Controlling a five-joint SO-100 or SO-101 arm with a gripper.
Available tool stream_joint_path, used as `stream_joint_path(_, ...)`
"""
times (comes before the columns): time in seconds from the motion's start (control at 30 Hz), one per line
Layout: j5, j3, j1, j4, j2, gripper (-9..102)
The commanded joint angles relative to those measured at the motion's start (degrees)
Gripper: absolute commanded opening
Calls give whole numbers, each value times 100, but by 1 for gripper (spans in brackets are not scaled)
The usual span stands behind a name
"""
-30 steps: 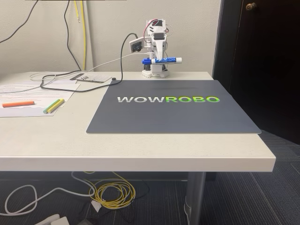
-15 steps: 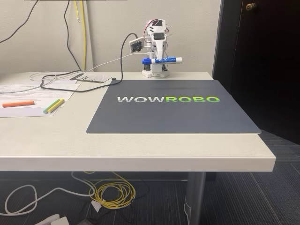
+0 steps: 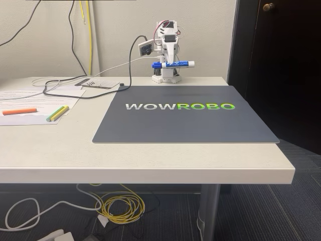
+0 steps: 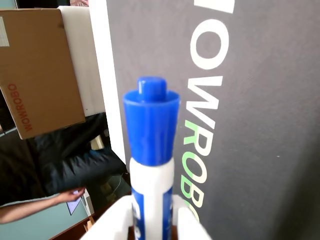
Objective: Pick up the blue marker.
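Jaws (image 3: 168, 64) clamped on blue marker (image 3: 179, 64), held level above table, cap pointing right in fixed view

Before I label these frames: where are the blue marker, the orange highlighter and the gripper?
blue marker (image 4: 151, 132): wrist view, on its blue cap.
orange highlighter (image 3: 19, 111): fixed view, mid-barrel.
gripper (image 4: 152, 212): wrist view, between fingertips clamping the barrel.

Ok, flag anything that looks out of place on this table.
Nothing stands out. The gripper holds the blue marker level above the mat; the highlighters lie on papers.
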Motion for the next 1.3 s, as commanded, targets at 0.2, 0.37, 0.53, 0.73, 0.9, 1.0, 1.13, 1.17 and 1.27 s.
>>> stream_joint_path(0.2,0,-18,26,-97,35,0)
stream_joint_path(0.37,18,-18,26,-114,26,0)
stream_joint_path(0.53,18,-18,35,-132,26,0)
stream_joint_path(0.73,18,-18,44,-158,-9,0)
stream_joint_path(0.9,26,-18,44,-167,-18,4)
stream_joint_path(1.0,35,-18,44,-185,-26,5)
stream_joint_path(1.13,35,-18,44,-220,-62,5)
stream_joint_path(1.17,35,-18,44,-220,-62,5)
stream_joint_path(1.27,35,-18,44,-220,-62,5)
